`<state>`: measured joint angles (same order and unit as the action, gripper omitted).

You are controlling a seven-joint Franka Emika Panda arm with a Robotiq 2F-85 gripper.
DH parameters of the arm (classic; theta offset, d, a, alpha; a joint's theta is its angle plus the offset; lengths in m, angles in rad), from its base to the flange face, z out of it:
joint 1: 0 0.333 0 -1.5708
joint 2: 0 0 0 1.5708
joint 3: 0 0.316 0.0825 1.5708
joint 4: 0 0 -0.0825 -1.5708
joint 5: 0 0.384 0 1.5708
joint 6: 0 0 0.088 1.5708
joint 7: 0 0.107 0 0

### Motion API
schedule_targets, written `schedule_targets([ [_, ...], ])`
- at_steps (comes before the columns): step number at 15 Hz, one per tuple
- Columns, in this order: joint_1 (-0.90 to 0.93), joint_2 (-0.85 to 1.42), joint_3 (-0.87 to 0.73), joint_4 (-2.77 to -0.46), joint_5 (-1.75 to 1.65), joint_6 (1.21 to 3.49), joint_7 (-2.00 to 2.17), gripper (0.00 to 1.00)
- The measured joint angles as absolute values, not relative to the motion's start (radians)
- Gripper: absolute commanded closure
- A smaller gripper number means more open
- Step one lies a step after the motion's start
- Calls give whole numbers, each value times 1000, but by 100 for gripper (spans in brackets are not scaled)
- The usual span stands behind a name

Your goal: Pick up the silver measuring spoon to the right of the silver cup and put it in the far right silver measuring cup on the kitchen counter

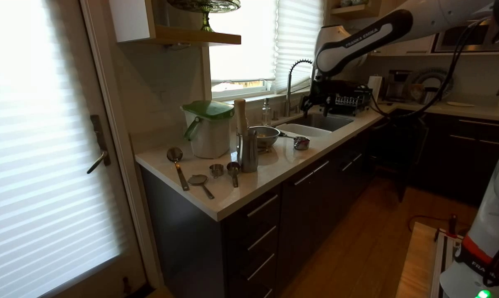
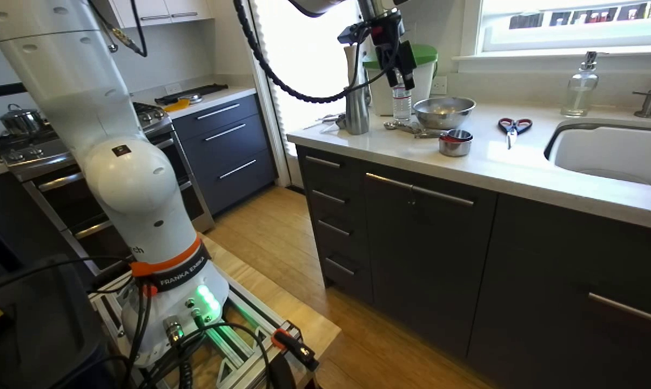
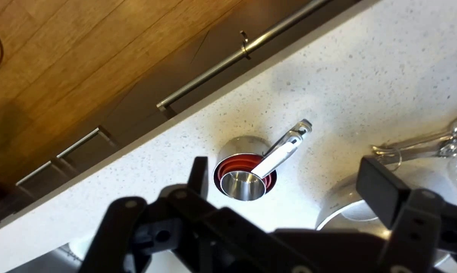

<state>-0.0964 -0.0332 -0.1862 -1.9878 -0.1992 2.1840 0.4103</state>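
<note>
Gripper (image 3: 290, 183) over the counter (image 1: 274, 163), jaws spread wide, holding nothing. Wrist view looks down into the measuring cup (image 3: 239, 146): red inside, smaller cup (image 3: 244, 186) nested in it, two handles side by side. Measuring spoon (image 1: 234, 167) is outside that frame; an exterior view has it on the counter, between the little cup (image 1: 216, 170) and the steel jug (image 1: 249, 155). Scissors (image 2: 511, 138) near the sink (image 2: 606, 146): plain in an exterior view.

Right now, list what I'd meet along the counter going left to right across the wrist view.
Sink → cups → left rim of the bowl → round ends of the spoons. The fingers are on either side of the cups.
</note>
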Motion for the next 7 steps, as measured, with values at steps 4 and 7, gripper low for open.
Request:
schedule_targets([
  [4, -109, -215, -176, -2187, -229, 2239, 209, 0],
  [7, -118, -278, -176, -2261, -229, 2255, 138, 0],
])
